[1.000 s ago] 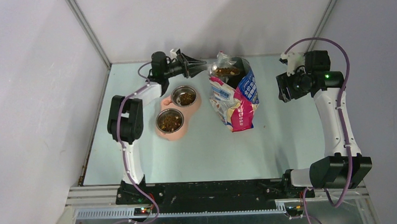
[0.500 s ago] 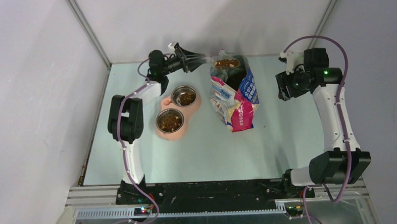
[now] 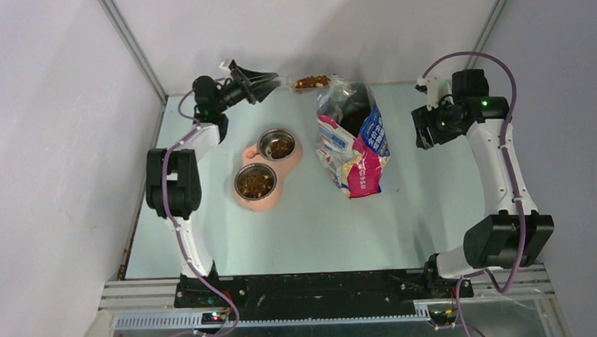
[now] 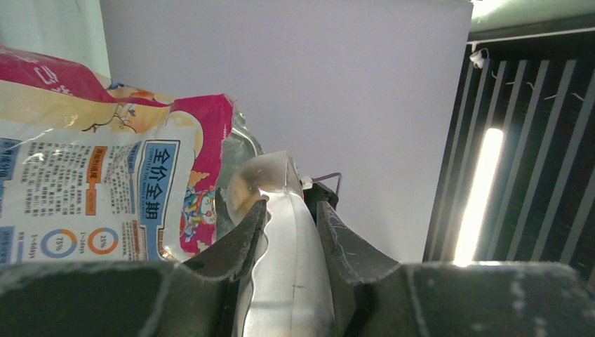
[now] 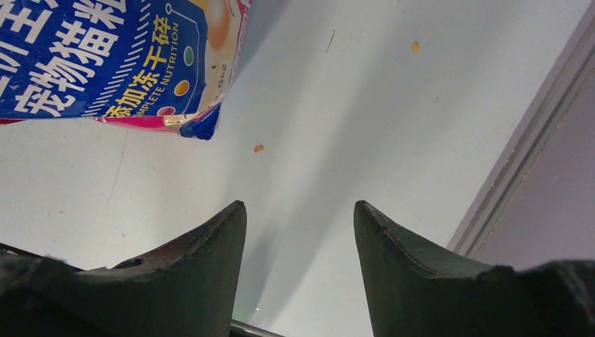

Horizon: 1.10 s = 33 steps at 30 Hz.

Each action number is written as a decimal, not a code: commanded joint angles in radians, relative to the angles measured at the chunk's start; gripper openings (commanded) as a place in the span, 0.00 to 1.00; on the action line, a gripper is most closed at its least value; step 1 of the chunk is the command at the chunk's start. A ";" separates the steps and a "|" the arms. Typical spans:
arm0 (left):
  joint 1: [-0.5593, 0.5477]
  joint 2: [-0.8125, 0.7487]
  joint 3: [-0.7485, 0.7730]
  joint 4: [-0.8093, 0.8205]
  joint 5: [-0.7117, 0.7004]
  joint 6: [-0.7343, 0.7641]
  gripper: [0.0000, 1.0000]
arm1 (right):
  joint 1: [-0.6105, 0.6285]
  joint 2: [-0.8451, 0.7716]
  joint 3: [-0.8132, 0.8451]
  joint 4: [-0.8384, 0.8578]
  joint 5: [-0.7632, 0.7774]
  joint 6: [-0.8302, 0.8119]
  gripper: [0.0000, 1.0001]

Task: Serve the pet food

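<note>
My left gripper [image 3: 260, 82] [image 4: 291, 207] is shut on the handle of a translucent plastic scoop [image 3: 307, 82] [image 4: 281, 232], held high at the back of the table. The scoop's cup carries pet food [image 3: 311, 81], small brown kibble, just left of the open mouth of the pink-white-blue cat food bag [image 3: 353, 143] [image 4: 105, 189]. More kibble fills two steel bowls [image 3: 278, 145] [image 3: 255, 182] set in a pink holder [image 3: 295, 159]. My right gripper [image 3: 422, 133] [image 5: 300, 207] is open over bare table, right of the bag's corner [image 5: 119, 63].
Grey walls close the table at the back and both sides. A metal rail [image 5: 519, 147] runs along the right edge by my right gripper. Two stray crumbs [image 5: 258, 148] [image 5: 415, 47] lie on the pale green table [image 3: 321, 228].
My left arm has lifted the loaded scoop out of the bag's mouth and swung it back and to the left. The right arm has shifted slightly toward the back.
</note>
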 commanded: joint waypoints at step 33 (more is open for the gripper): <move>0.350 -0.175 -0.379 -0.040 0.058 0.300 0.00 | 0.019 0.069 0.058 0.073 -0.027 -0.011 0.60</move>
